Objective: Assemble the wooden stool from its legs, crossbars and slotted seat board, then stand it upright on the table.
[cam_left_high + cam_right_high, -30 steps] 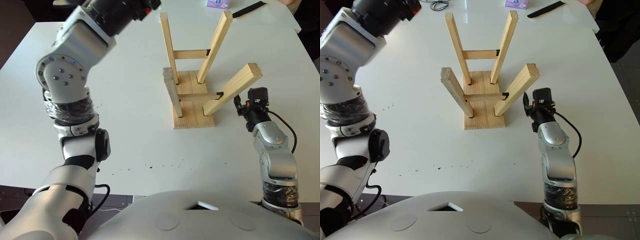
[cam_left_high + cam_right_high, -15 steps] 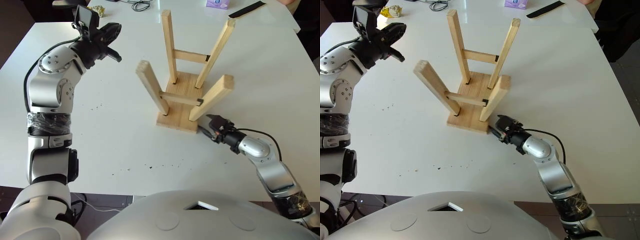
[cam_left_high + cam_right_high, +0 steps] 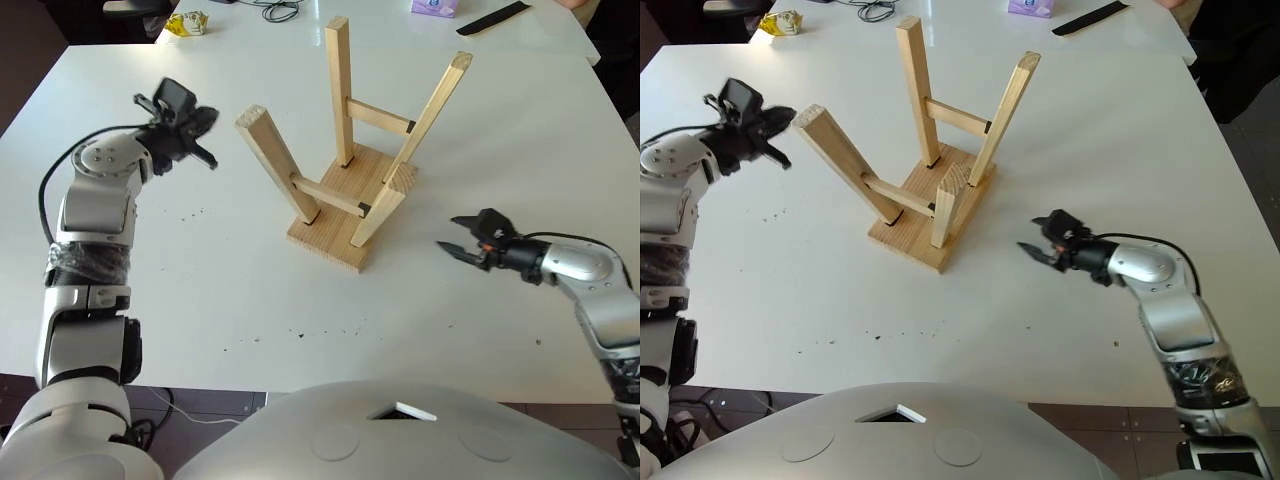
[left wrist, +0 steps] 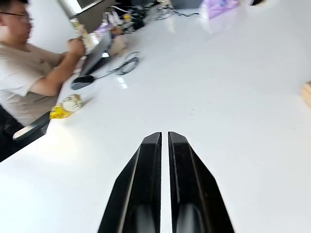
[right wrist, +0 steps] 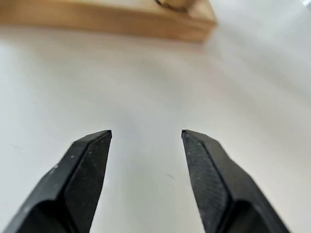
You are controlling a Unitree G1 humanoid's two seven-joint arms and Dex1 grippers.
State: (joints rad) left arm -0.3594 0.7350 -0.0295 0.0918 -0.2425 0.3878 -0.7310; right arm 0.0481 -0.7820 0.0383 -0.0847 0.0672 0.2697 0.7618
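The wooden stool stands upside down near the table's middle. Its seat board (image 3: 338,240) lies flat, and four legs (image 3: 277,163) joined by crossbars (image 3: 378,115) point up. My right gripper (image 3: 450,234) hovers low over the table to the right of the board, open, with nothing between its fingers. It faces the board's edge (image 5: 102,19) across a gap of bare table. My left gripper (image 3: 203,140) is to the left of the stool, a short way from the nearest leg. Its fingers (image 4: 150,150) are shut on nothing.
A crumpled yellow wrapper (image 3: 187,22), cables (image 3: 281,10), a purple box (image 3: 437,8) and a black strip (image 3: 495,18) lie along the table's far edge. Small dark specks (image 3: 300,333) dot the near side. Bare tabletop (image 3: 250,290) surrounds the stool.
The stool has turned and slid left. My right gripper, at the board's corner half a second ago, has drawn away to the right. My left arm has come down toward the table.
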